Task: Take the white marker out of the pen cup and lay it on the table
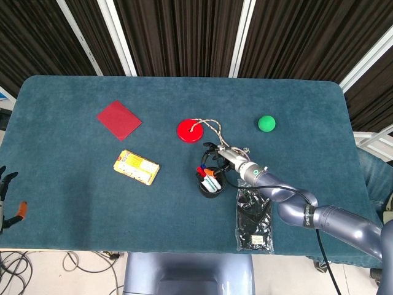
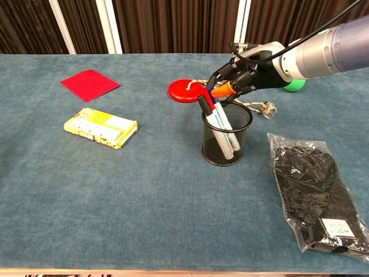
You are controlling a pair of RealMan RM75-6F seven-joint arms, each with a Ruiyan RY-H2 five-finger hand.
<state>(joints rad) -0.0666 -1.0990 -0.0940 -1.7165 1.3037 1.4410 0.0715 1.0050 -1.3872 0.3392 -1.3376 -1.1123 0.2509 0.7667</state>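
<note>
A black mesh pen cup (image 2: 226,138) (image 1: 210,186) stands right of the table's middle. It holds several markers with white barrels (image 2: 219,125) and black, red and blue caps, all leaning left. My right hand (image 2: 241,77) (image 1: 222,157) hovers just behind and above the cup's rim. Its fingers are spread and point down-left at the caps, and its orange-tipped thumb lies close to the blue cap. It holds nothing. My left hand (image 1: 5,198) hangs off the table's near left edge with its fingers apart and empty.
A red disc (image 2: 185,90) with a rope lies just behind the cup. A green ball (image 1: 266,123) sits at the far right. A black bagged item (image 2: 316,195) lies right of the cup. A yellow box (image 2: 101,127) and a red square (image 2: 90,84) are on the left.
</note>
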